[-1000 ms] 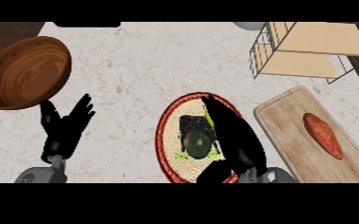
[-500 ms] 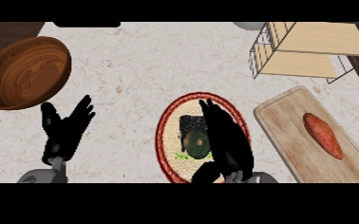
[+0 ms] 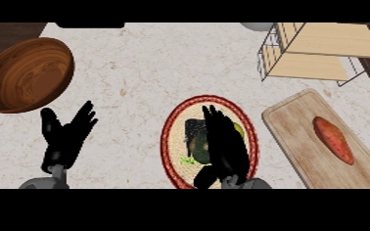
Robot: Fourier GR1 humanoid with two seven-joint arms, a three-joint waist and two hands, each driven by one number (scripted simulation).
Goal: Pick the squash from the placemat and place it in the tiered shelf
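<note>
A dark green squash point(image 3: 196, 146) lies on a round tan placemat point(image 3: 175, 142) with a red rim, low in the middle of the head view. My right hand point(image 3: 225, 144) hovers over the squash's right side, fingers straight and pointing away from me, thumb low near the mat's front edge; it hides part of the squash. I cannot tell whether it touches the squash. The wire tiered shelf point(image 3: 312, 51) with wooden boards stands at the far right. My left hand point(image 3: 66, 136) rests open at the lower left, fingers up.
A large wooden bowl point(image 3: 30, 73) sits at the far left. A wooden cutting board point(image 3: 307, 127) at the right, in front of the shelf, carries an orange sweet potato point(image 3: 334, 140). Speckled counter point(image 3: 159, 63) stretches between bowl and shelf.
My right hand has slid left from the placemat's right edge to above the squash, covering more of it. The squash, left hand and other things have not moved.
</note>
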